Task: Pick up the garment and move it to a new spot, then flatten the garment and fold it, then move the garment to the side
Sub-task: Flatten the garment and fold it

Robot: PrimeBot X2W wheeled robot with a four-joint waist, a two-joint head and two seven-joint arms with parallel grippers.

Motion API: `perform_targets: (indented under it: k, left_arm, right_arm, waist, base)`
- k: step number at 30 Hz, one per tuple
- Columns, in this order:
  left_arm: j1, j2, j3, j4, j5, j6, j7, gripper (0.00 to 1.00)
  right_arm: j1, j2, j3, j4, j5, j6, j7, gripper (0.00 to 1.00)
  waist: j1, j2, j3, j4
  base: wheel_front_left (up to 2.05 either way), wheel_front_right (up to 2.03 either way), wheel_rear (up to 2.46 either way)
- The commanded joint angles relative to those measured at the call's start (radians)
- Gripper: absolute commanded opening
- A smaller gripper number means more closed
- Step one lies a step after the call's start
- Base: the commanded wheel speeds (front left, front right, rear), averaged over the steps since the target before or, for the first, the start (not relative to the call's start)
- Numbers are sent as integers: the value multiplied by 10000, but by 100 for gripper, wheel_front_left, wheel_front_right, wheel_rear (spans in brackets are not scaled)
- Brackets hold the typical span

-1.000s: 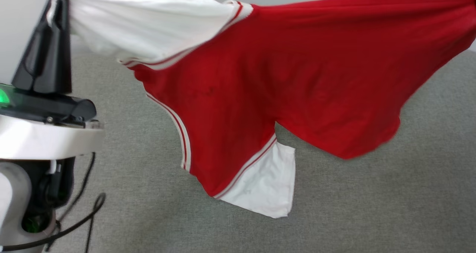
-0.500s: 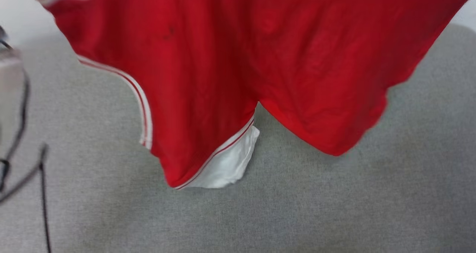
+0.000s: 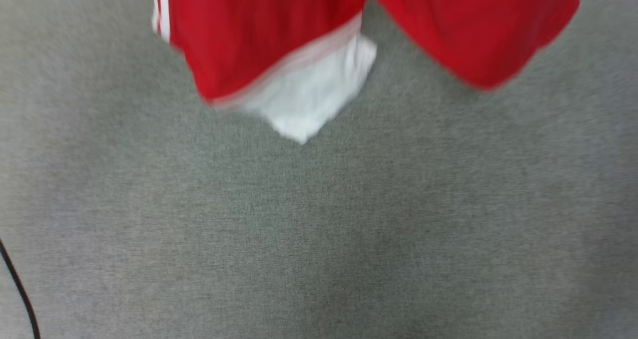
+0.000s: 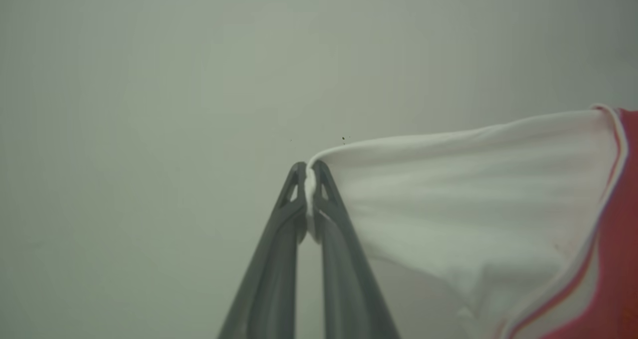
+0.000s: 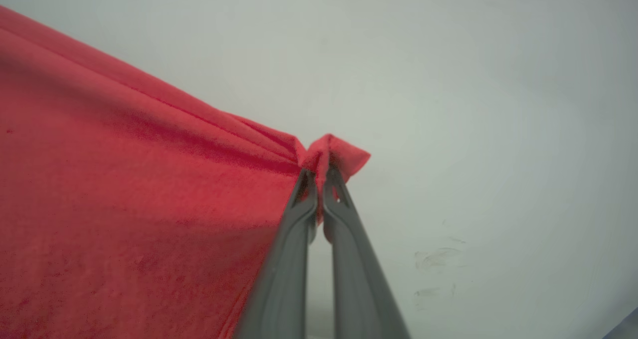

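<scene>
The garment (image 3: pixel 259 35) is a red jersey with white sleeves and striped trim, hanging in the air over the grey surface (image 3: pixel 319 229). In the head view its lower folds and one white sleeve (image 3: pixel 309 99) dangle from the top edge, blurred. My left gripper (image 4: pixel 310 172) is shut on the edge of a white sleeve (image 4: pixel 448 194), which stretches off to the right. My right gripper (image 5: pixel 319 172) is shut on a bunched red corner (image 5: pixel 331 154) of the garment, and the red cloth (image 5: pixel 124 204) spreads to the left.
A plain pale wall (image 4: pixel 149 104) stands behind both grippers. A thin black cable (image 3: pixel 20 294) curves along the lower left edge of the head view. The grey fabric surface stretches wide below the hanging cloth.
The head view has tilted down, so the garment has slid to the top of the picture and my left arm has left it. The garment stays held up, its lower folds swinging.
</scene>
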Motion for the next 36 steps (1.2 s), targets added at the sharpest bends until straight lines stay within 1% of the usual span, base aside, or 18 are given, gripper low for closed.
perform_targets:
  k: [1,3,8,13,14,16,17,18,21,23,27,32,36]
  left_arm:
    - [-417,-28,-4,337,134,-54,-22,0]
    - [-1384,-108,-246,1157,342,-380,-95,0]
    - [-3788,-496,-737,3223,1041,-886,-438,0]
    - [-6141,-926,-1032,5645,1605,-1216,-1254,0]
    - [-7031,-1289,-1166,6823,1788,-1293,-1767,0]
    - [-7342,-1526,-1145,7457,1755,-1283,-2033,0]
    - [-7357,-1577,-1283,7717,1947,-1304,-2126,0]
    - [-7276,-1667,-1420,7939,2017,-1376,-2194,0]
    - [-6678,-2104,-1262,8385,1766,-1403,-2311,0]
    - [-6108,-2320,-1061,8130,1695,-1407,-2330,0]
    - [-4278,-2880,-685,7356,1685,-1426,-2327,0]
    - [-1553,-3591,-278,6259,1831,-1486,-2328,0]
    - [597,-4160,-247,5649,1960,-1579,-2320,0]
  right_arm:
    - [-322,-109,-61,265,-171,-32,-70,0]
    - [-1036,-150,12,788,-392,-34,-266,0]
    - [-3077,-92,290,2437,-1180,-43,-849,0]
    - [-4982,174,191,4202,-2097,-77,-1692,0]
    - [-5766,333,133,5168,-2639,-78,-2188,0]
    - [-6174,419,89,5689,-2935,-78,-2548,0]
    - [-6320,493,43,5923,-3057,-78,-2763,0]
    - [-6376,606,2,6137,-3203,-78,-2987,0]
    - [-6269,800,87,6777,-3516,-77,-3560,0]
    - [-6080,939,144,7154,-3613,-75,-3860,0]
    - [-5443,1156,139,7839,-3657,-40,-4488,0]
    - [-4148,1548,282,8516,-3455,-30,-5264,0]
    - [-2929,1839,450,8856,-3147,-26,-5749,0]
  waist:
    - [-2,0,855,140]
    - [-2,0,1159,177]
    - [-2,0,1934,264]
    - [-2,0,2494,353]
    - [-2,0,2719,495]
    - [-2,0,2840,617]
    - [-2,0,2881,675]
    - [-2,0,2912,726]
    - [-2,0,2913,861]
    - [-2,0,2892,946]
    - [-2,0,2637,1108]
    - [-2,0,1891,1195]
    - [-2,0,1122,1220]
  base:
    - [0,0,0]
    - [0,0,0]
    - [0,0,0]
    - [0,0,0]
    - [0,0,0]
    - [0,0,0]
    - [0,0,0]
    - [0,0,0]
    - [0,0,0]
    - [0,0,0]
    - [0,0,0]
    - [0,0,0]
    - [0,0,0]
